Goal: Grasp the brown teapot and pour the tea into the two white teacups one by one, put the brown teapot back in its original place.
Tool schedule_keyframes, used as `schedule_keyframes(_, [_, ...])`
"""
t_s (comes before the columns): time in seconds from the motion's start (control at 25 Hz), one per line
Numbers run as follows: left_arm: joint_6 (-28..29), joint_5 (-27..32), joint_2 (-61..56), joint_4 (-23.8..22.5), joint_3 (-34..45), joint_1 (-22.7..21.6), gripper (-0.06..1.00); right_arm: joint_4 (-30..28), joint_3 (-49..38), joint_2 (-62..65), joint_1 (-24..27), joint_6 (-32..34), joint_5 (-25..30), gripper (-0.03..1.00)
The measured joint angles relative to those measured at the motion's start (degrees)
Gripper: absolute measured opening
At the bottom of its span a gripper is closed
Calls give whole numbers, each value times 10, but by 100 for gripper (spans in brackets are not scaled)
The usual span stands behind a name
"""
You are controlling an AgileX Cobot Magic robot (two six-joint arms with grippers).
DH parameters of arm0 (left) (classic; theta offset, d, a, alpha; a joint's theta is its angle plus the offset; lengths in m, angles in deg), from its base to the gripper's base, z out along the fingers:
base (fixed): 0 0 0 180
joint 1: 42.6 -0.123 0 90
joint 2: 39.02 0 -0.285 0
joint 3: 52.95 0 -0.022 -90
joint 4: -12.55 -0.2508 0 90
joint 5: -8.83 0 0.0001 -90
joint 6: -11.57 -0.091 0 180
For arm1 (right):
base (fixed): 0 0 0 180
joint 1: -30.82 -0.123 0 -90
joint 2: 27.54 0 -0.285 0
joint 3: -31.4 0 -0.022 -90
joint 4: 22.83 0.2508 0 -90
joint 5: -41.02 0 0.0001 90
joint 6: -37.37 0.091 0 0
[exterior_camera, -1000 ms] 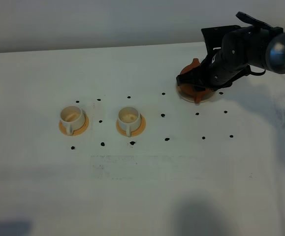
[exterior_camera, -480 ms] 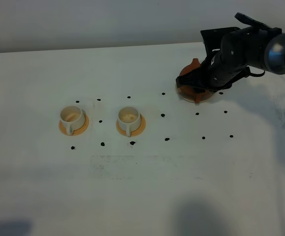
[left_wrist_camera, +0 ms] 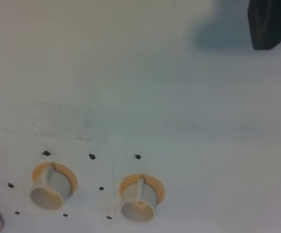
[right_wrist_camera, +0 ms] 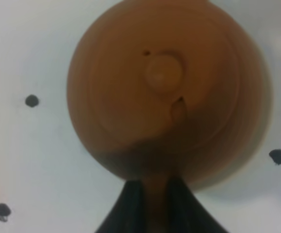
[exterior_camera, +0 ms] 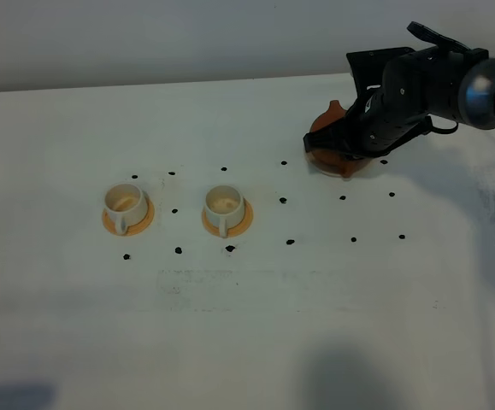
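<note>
Right now | I count one teapot, two cups (left cup, right cup), each on a saucer | teapot at the counter's far right, well apart from both cups | right jaws pinch its handle, body just beyond the tips | left jaws: I cannot tell.

You look straight down on the brown teapot, lid knob central, its handle pinched between the right gripper's black fingers above the dotted white table.
</note>
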Motion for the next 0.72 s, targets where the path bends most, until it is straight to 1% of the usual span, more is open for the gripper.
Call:
schedule_keyframes(0.4, [0,0,0,0,0,0,33,-2,0,0,0,-31,-3,9])
schedule_keyframes(0.72, [-1,0,0,0,0,0,33,-2,0,8,0,-37,-8,9])
